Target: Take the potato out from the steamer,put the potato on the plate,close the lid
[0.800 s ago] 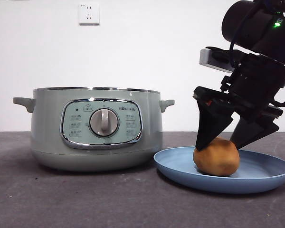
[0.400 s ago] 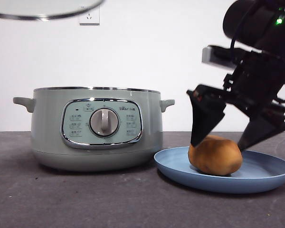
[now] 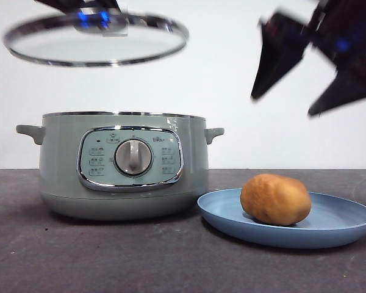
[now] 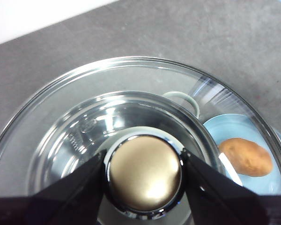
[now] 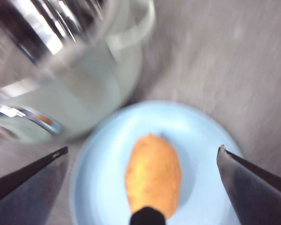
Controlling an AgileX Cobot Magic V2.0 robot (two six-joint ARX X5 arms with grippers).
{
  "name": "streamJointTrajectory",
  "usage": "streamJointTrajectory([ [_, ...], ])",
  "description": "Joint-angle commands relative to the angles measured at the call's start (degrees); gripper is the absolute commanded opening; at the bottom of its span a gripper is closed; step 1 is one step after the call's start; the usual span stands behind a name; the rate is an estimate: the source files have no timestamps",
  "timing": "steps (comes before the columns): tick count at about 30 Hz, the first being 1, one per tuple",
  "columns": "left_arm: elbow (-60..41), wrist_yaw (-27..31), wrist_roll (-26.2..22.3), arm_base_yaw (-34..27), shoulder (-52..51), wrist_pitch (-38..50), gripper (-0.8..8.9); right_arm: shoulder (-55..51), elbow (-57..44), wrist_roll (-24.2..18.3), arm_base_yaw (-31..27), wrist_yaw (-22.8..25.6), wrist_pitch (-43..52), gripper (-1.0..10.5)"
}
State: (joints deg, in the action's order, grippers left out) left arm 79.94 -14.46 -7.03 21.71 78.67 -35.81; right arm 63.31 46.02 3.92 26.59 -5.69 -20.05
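Potato [image 3: 276, 199] at rest on plate [image 3: 329, 229] beside steamer [image 3: 122, 165]. Above steamer, lid [image 3: 96, 39] aloft, knob clamped in left gripper [image 4: 144, 164]. Above plate, right gripper [image 3: 311, 61] spread wide, holding nothing.

The steamer [image 3: 122, 163] stands left of centre, the lid [image 3: 96, 40] above it at upper left. The plate [image 3: 329, 227] sits lower right, the potato [image 3: 276, 199] on it.
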Motion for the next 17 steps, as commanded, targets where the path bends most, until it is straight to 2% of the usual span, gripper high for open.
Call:
streamJointTrajectory([
  [1,1.16,-0.28,-1.25,0.52,2.12,4.22,-0.09,-5.14,0.28,1.03,0.00,0.39,-0.17,6.0],
  [11,1.16,2.45,-2.71,1.44,9.97,9.16,-0.09,-21.55,0.31,1.62,0.00,3.37,-1.62,6.0],
  [17,1.16,2.47,-3.61,1.62,12.46,10.82,-0.09,-23.65,0.31,1.57,0.00,4.79,-2.80,6.0],
])
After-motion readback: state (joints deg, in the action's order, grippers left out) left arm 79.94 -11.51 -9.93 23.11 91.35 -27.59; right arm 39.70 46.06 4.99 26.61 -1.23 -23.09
